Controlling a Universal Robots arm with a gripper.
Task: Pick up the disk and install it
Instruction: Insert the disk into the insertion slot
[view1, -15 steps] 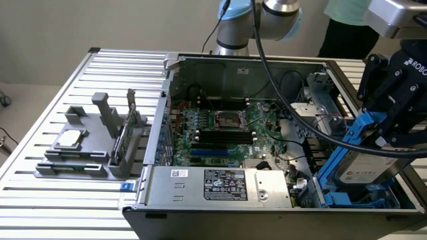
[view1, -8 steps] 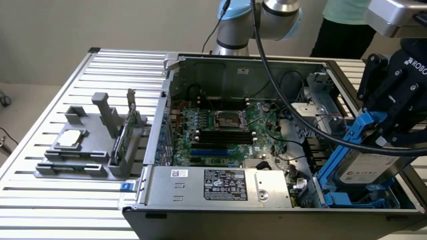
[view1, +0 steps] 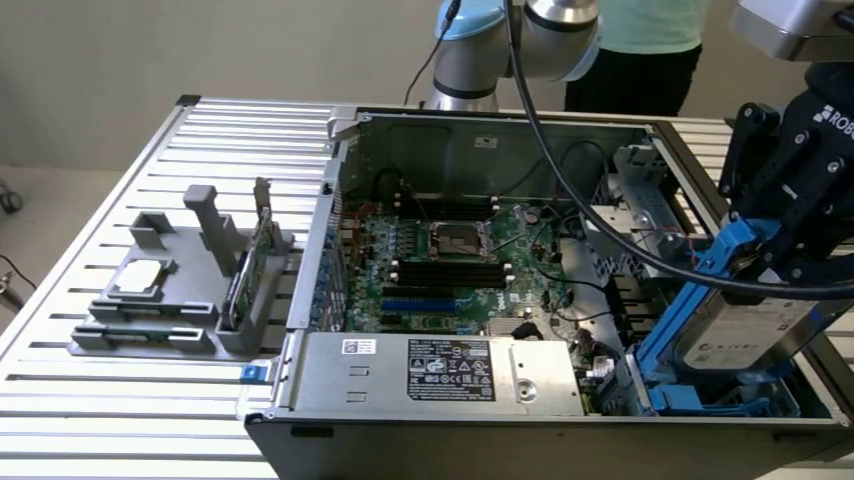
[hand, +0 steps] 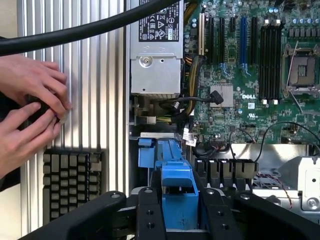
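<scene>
1. Casework comes first: the open computer case (view1: 534, 440) is laid on its side on the slatted table (view1: 80, 420), and a silver power supply (view1: 441, 370) is set just behind its near wall.
2. Toward the exterior view's right, the disk (view1: 747, 325) is held tilted, white label up. Its lower end is dipped at the blue drive bay (view1: 667, 392) in the case's near corner; whether it is seated cannot be told.
3. The gripper (view1: 763, 258) is clamped on the disk's blue carrier at the raised end. In the wrist view the black fingers (hand: 150, 212) are pressed against both sides of that carrier (hand: 177, 185).
4. On the exterior view's left, a grey fixture (view1: 200, 335) is stood on the table beside the case. A small square chip (view1: 143, 277) is laid in it and a green card (view1: 262, 258) is held upright.
5. Mid-case, the motherboard (view1: 427, 285) is exposed, and a black cable (view1: 587, 205) is looped above it.
6. In the wrist view, two hands (hand: 30, 85) are pinched together over the slats outside the case, just beside a dark keyboard (hand: 70, 180).
7. Farthest back, the robot arm (view1: 474, 50) is mounted, and a person (view1: 647, 50) is stood behind the table.
</scene>
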